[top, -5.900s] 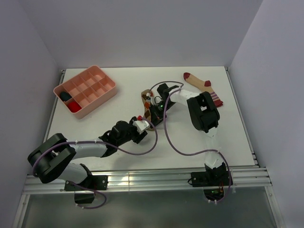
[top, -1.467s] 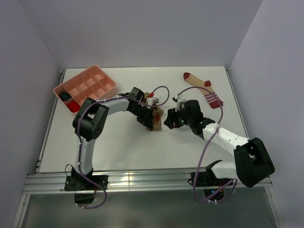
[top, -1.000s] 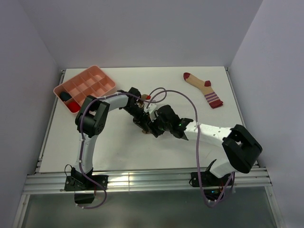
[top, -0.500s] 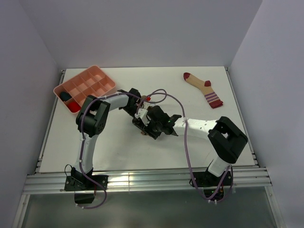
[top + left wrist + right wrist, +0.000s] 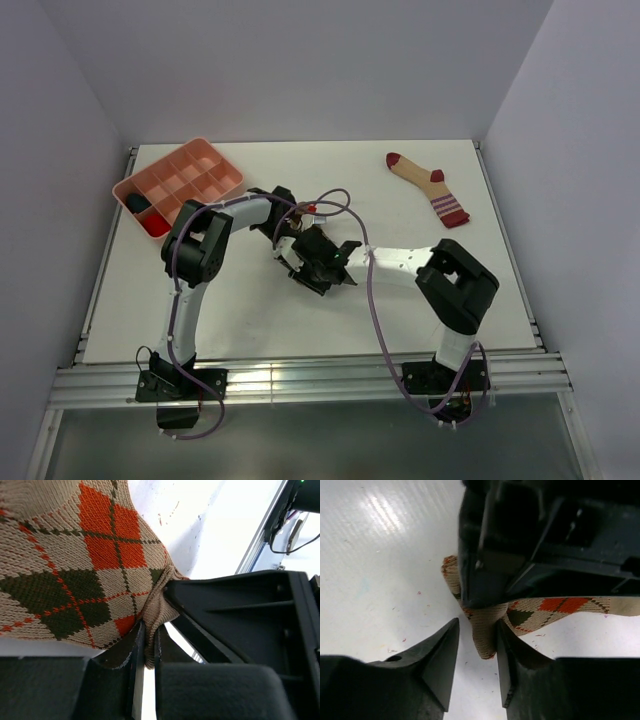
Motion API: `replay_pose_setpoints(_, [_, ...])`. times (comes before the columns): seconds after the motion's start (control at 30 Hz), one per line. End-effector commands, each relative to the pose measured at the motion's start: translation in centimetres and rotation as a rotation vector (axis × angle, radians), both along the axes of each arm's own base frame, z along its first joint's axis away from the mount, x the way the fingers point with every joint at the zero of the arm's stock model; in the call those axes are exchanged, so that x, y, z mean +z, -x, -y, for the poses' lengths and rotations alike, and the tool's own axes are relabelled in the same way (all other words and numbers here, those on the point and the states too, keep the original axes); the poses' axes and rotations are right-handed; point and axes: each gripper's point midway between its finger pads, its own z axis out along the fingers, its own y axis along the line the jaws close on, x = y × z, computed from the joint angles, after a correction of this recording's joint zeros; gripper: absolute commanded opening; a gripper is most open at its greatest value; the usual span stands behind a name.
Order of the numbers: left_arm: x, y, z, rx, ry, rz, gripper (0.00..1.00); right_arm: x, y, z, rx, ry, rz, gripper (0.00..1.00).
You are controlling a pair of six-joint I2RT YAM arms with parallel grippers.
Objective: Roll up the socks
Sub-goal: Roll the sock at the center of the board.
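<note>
The argyle sock [image 5: 85, 575], tan with orange and dark diamonds, lies bunched at the table's middle. From above it is almost hidden under both grippers. My left gripper [image 5: 148, 630] [image 5: 289, 247] is shut on a tan fold of it. My right gripper [image 5: 477, 624] [image 5: 314, 263] faces it from the other side. Its fingers [image 5: 437, 655] straddle a hanging tan fold [image 5: 485, 635]. The right finger touches the fold and a gap shows on the left, so it stands open. The second sock [image 5: 430, 185], tan with red toe and striped cuff, lies flat at the back right.
A pink divided tray [image 5: 205, 215] sits at the back left, with a dark bundle [image 5: 136, 203] and a red bundle [image 5: 155, 225] in its near compartments. The left gripper's black body [image 5: 545, 535] fills the top of the right wrist view. Purple cables loop over the arms.
The right gripper slid left across the table to the argyle sock and its jaws opened around a fold. The left gripper came down, turned and shut on the sock.
</note>
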Motion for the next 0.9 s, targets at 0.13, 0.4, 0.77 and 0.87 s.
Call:
replay_pose_setpoints(0.13, [-4.1,-0.8,-2.5,-0.047,-0.133,0.075,0.00,-2.7,0.3,1.3,-0.021,0.151,-0.024,0.24])
replay_pose_setpoints(0.4, [-3.0,-2.5,-2.2,0.014,-0.114,0.150,0.14,-2.7,1.2,1.2,0.025,0.104,-0.142,0.00])
replay_pose_setpoints(0.77, [3.1,-10.3,-3.9,0.412,-0.072,0.425,0.46,-1.9,2.2,0.3,0.089,-0.012,-0.356,0.00])
replay_pose_setpoints(0.87, [5.0,-12.6,-5.6,0.563,-0.076,0.518,0.49,-1.9,2.3,0.5,0.090,-0.028,-0.391,0.00])
